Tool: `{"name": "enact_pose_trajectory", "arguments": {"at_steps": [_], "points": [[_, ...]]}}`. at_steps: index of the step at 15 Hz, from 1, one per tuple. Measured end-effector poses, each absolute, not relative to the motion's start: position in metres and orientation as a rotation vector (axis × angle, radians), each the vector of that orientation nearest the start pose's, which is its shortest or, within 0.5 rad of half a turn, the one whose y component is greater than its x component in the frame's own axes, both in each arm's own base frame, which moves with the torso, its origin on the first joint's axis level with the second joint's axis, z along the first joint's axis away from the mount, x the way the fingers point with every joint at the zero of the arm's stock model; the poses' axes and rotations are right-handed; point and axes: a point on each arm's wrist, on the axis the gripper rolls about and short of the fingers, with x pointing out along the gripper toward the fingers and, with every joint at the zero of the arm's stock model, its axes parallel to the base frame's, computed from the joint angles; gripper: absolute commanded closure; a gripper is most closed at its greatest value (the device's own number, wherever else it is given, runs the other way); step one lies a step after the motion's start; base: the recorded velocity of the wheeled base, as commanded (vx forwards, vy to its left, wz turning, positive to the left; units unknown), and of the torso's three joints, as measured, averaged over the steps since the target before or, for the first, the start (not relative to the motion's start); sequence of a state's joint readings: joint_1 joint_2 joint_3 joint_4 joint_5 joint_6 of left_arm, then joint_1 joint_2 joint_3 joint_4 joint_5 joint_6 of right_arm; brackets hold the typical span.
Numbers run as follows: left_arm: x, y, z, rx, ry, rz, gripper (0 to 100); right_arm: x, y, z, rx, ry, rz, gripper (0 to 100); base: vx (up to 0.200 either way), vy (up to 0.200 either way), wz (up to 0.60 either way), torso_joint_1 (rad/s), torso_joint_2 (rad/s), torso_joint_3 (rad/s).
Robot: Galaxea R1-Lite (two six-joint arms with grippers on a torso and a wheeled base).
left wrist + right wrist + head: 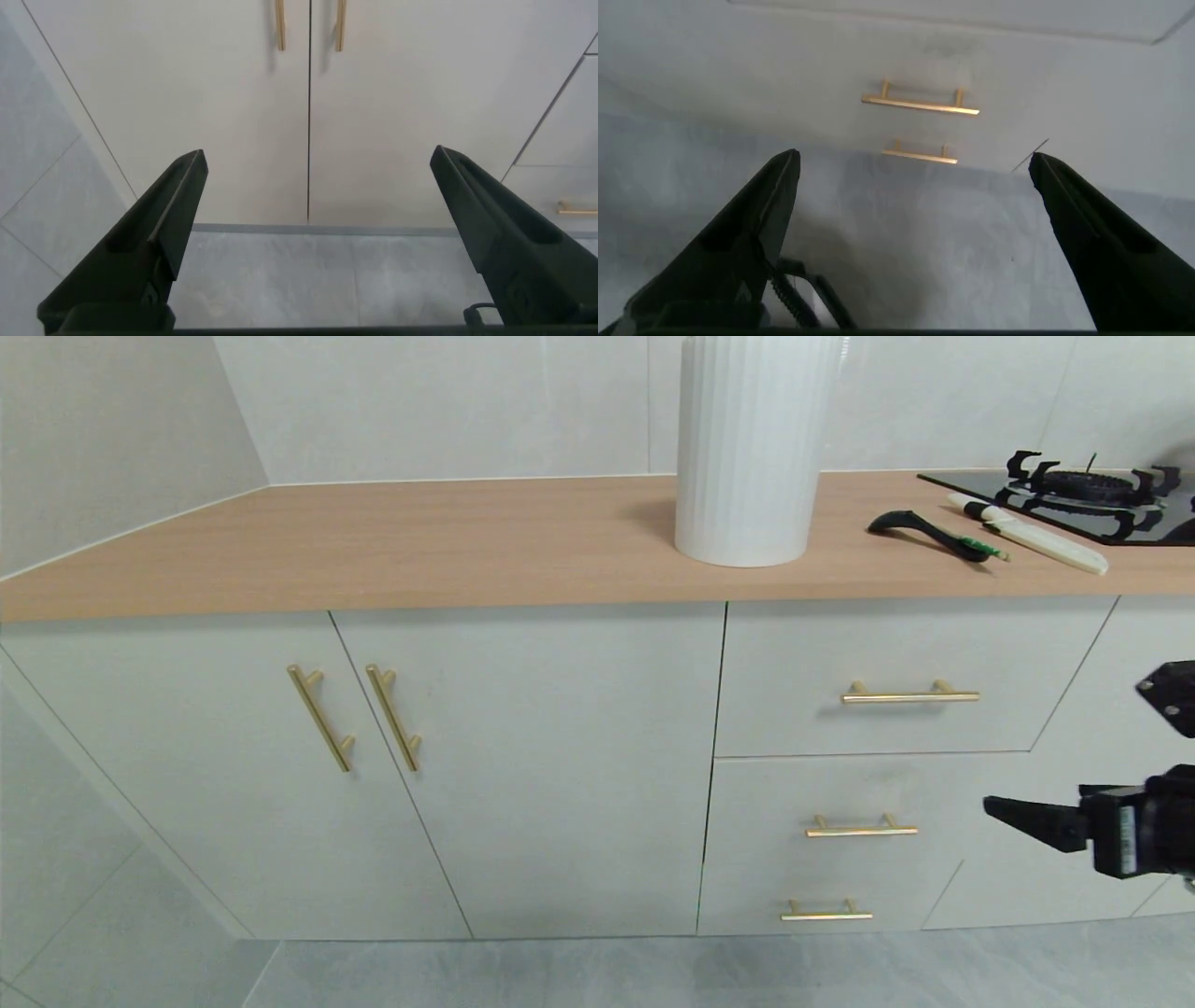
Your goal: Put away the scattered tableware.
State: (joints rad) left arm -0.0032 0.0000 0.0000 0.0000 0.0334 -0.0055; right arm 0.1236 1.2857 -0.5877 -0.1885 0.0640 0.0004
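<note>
On the wooden countertop (420,541), at its right end, lie a black spoon with a green-marked handle (924,534) and a white knife (1032,534), side by side beside the hob. My right gripper (1064,751) hangs open well below them, in front of the drawers. In the right wrist view the right gripper (915,161) frames the two lower drawer handles (920,101) with nothing between its fingers. My left gripper (318,159) is open and empty, facing the seam of the double cabinet doors (308,112) near the floor.
A tall white ribbed vase (747,448) stands on the counter left of the utensils. A black gas hob (1092,490) occupies the far right corner. Three gold-handled drawers (910,695) sit under the utensils, with double doors (355,719) to their left and grey floor below.
</note>
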Motion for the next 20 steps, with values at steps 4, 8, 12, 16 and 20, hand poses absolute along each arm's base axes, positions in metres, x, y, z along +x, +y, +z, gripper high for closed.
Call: {"name": "enact_pose_trajectory", "arguments": {"at_steps": [4,8,12,16,20], "points": [[-0.023,0.001,0.075,-0.005,0.000,0.030,0,0.246,0.034,0.136,-0.021,0.621,0.183,0,0.000,0.000,0.00,0.000,0.00,0.000],[-0.023,0.001,0.075,-0.006,0.000,0.030,0,0.284,0.036,0.091,-0.039,0.626,0.112,0,0.000,0.000,0.00,0.000,0.00,0.000],[-0.023,0.001,0.075,-0.005,0.000,0.030,0,0.307,0.034,0.052,-0.055,0.604,0.029,0,0.000,0.000,0.00,0.000,0.00,0.000],[-0.023,0.001,0.076,-0.005,-0.001,0.030,0,0.322,0.035,0.029,-0.044,0.546,-0.004,0,0.000,0.000,0.00,0.000,0.00,0.000],[-0.023,0.001,0.076,-0.006,-0.001,0.030,0,0.336,0.035,0.010,-0.056,0.554,-0.061,0,0.000,0.000,0.00,0.000,0.00,0.000]]}}
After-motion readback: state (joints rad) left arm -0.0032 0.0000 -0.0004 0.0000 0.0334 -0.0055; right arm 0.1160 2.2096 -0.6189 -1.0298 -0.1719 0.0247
